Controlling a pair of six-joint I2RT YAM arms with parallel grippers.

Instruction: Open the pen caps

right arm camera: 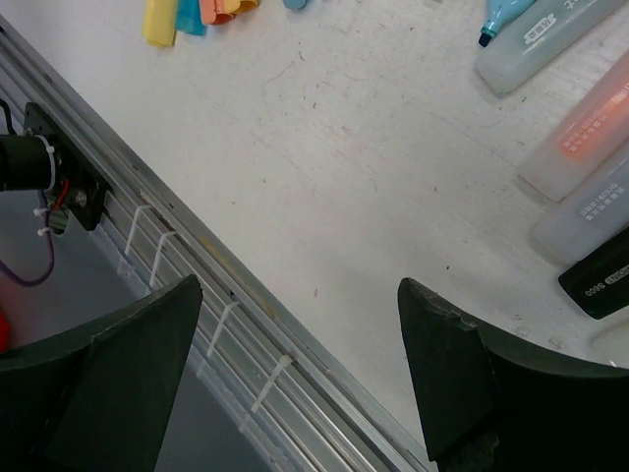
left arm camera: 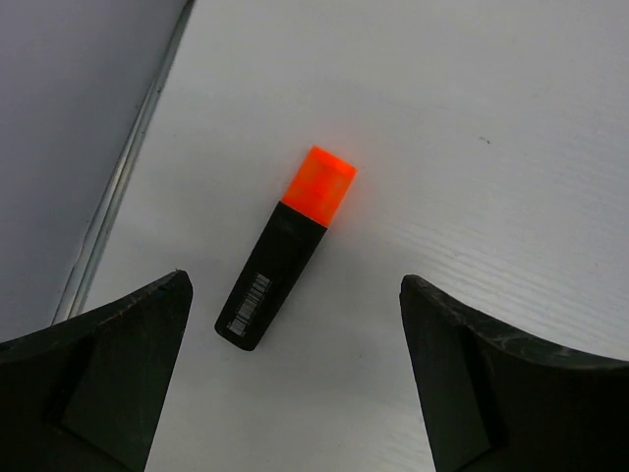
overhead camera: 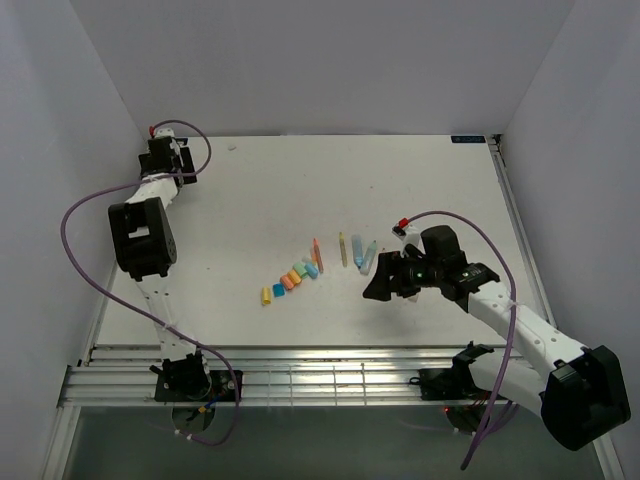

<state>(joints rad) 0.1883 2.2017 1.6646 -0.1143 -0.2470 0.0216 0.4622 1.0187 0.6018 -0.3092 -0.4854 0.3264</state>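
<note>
The table (overhead camera: 300, 180) is plain white with faint grey scuffs. The pen caps (overhead camera: 290, 282) form a row running yellow, blue, orange, then paler green and blue tones. Just right of that row lie an orange thin pen (overhead camera: 316, 255), a yellow thin pen (overhead camera: 342, 248) and pale blue pens (overhead camera: 362, 255). A black marker (left arm camera: 270, 280) carries a white barcode patch and a bright orange cap (left arm camera: 319, 185). The arms (overhead camera: 145, 235) are white and black, with purple cables (overhead camera: 75, 215).
</note>
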